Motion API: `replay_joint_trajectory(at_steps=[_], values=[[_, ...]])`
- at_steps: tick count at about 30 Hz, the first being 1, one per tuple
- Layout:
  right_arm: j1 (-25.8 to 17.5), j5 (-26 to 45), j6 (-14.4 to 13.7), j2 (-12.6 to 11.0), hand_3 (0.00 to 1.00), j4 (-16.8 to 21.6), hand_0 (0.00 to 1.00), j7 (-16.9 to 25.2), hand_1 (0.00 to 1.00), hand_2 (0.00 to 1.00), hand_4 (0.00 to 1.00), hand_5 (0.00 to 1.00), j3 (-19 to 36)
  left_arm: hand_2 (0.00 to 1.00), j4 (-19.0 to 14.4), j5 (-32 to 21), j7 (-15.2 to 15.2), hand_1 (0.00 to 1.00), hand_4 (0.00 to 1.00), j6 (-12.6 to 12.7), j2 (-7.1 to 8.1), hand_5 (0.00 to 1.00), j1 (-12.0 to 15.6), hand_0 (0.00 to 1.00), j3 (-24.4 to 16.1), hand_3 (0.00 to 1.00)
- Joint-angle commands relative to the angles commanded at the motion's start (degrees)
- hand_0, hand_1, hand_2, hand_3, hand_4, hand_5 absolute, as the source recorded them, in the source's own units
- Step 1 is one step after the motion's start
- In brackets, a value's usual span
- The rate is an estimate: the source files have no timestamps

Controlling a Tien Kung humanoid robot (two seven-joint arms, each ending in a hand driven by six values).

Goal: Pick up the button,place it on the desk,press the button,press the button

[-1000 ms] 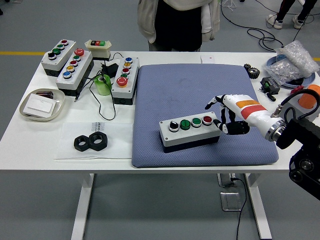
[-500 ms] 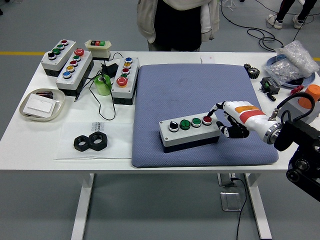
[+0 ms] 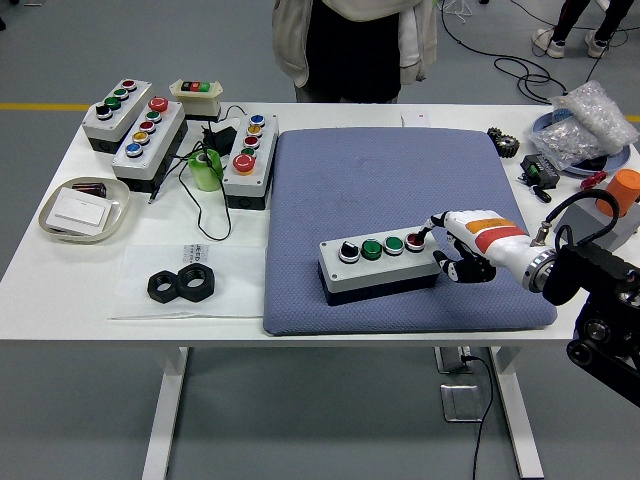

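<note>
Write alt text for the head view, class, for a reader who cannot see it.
The robot's right hand rests an extended finger on the red button of a four-button control box lying on a blue mat on a white table. More button boxes stand at the far left, and a person stands behind the table.

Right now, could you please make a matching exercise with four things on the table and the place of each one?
Things:
1. button box
2. black nuts
3. green tape roll
4. right hand

Places:
A. near left, on a clear sheet
B. on the blue mat
C. fingertip on the red button
D. between the grey boxes, far left

Pairs: 1-B, 2-A, 3-D, 4-C
</note>
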Motion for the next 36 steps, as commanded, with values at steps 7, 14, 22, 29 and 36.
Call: replay_joint_trajectory(at_steps=[7,14,22,29,36], values=[[-0.5,-0.58,-1.71,-0.38,0.673,2.65,0.087,0.24,0.002,0.049,0.486,0.002,2.12,0.855,0.01,0.01,0.02,0.781,0.542,-0.03,0.02,0.998,0.0,0.746,-0.03,0.77],[0.15,-1.07,-2.1,-0.02,0.674,4.7,0.088,0.07,0.002,0.05,0.487,0.002,0.88,0.855,-0.01,-0.07,-0.01,0.782,0.542,-0.03,0.07,0.998,-0.04,0.746,0.06,0.77],[0.93,-1.14,-1.87,1.2,0.674,4.06,0.088,-0.19,0.002,0.05,0.486,0.002,-1.18,0.856,-0.02,-0.27,-0.07,0.782,0.542,0.01,0.04,0.998,-0.11,0.746,0.15,0.77],[1.29,-1.08,-1.62,2.06,0.672,2.77,0.091,-0.34,0.002,0.051,0.49,0.002,-1.91,0.856,-0.04,-0.16,0.0,0.782,0.542,0.0,0.04,0.998,-0.1,0.746,0.09,0.771],[1.33,-0.91,-0.83,2.29,0.672,1.16,0.091,-0.61,0.002,0.052,0.49,0.002,-2.92,0.856,-0.06,-0.14,0.02,0.782,0.542,-0.02,0.06,0.998,-0.09,0.746,0.1,0.772]])
